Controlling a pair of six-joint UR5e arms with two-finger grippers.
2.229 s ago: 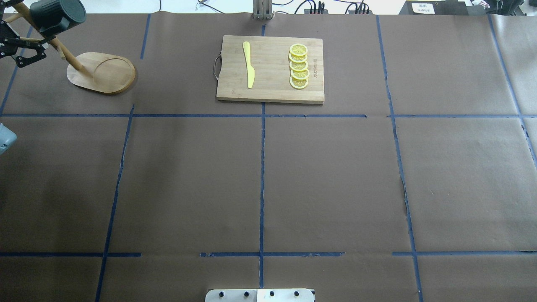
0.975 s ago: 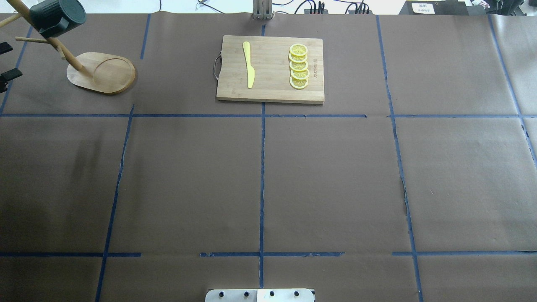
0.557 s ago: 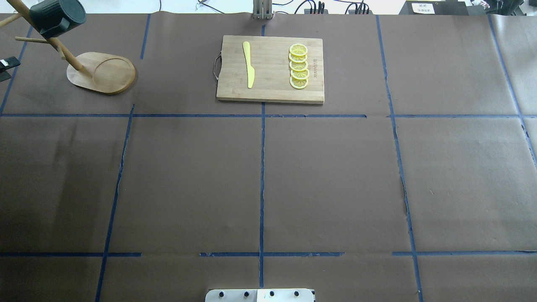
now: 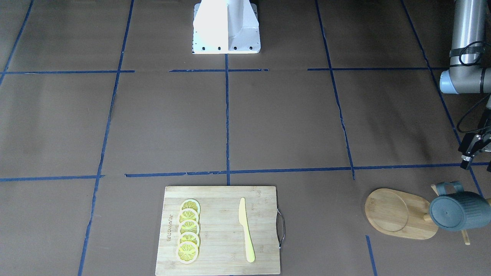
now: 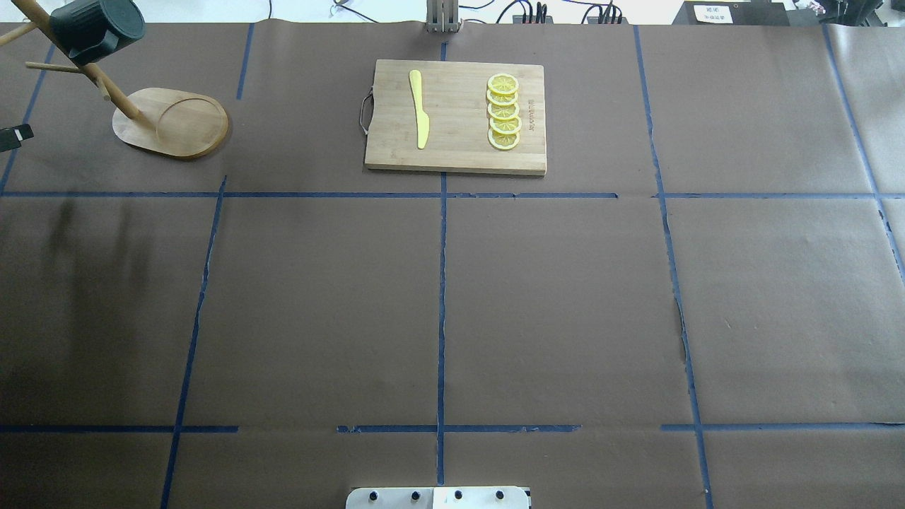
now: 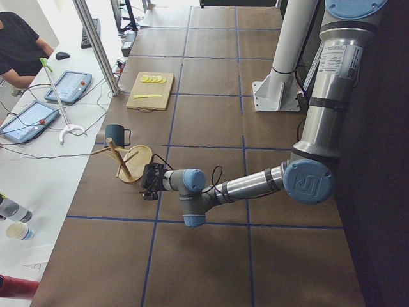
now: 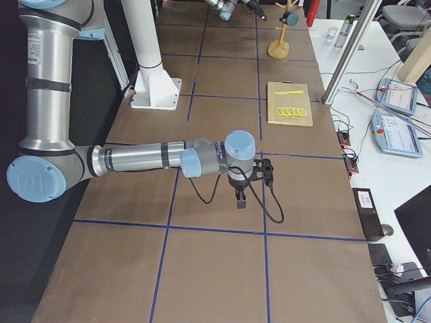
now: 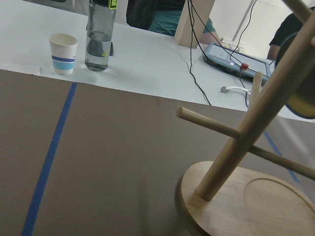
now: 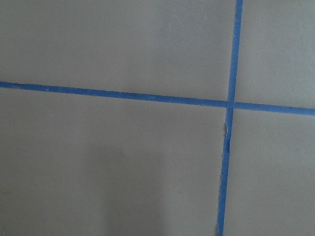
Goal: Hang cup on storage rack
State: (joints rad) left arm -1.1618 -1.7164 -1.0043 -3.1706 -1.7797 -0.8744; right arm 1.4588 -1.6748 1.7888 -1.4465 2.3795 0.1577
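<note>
Apparently finished: the cup [image 5: 95, 28] hangs by its squared handle on a peg of the storage rack [image 5: 177, 124] at the tabletop's [image 5: 565, 297] far left, tipped sideways so its inside is hidden. The left gripper [image 4: 476, 163] sits near the rack, jaws apart and holding nothing, likely leaving the cup to hang freely. The right gripper [image 7: 241, 198] hovers well apart; whether it is parted or closed I cannot tell. A cutting board [image 5: 459, 155] carries lemon slices [image 5: 503, 113] and a yellow knife [image 5: 419, 109].

Cutting board [image 5: 459, 157] holds knife [image 5: 419, 109] and lemon slices [image 5: 503, 112].
</note>
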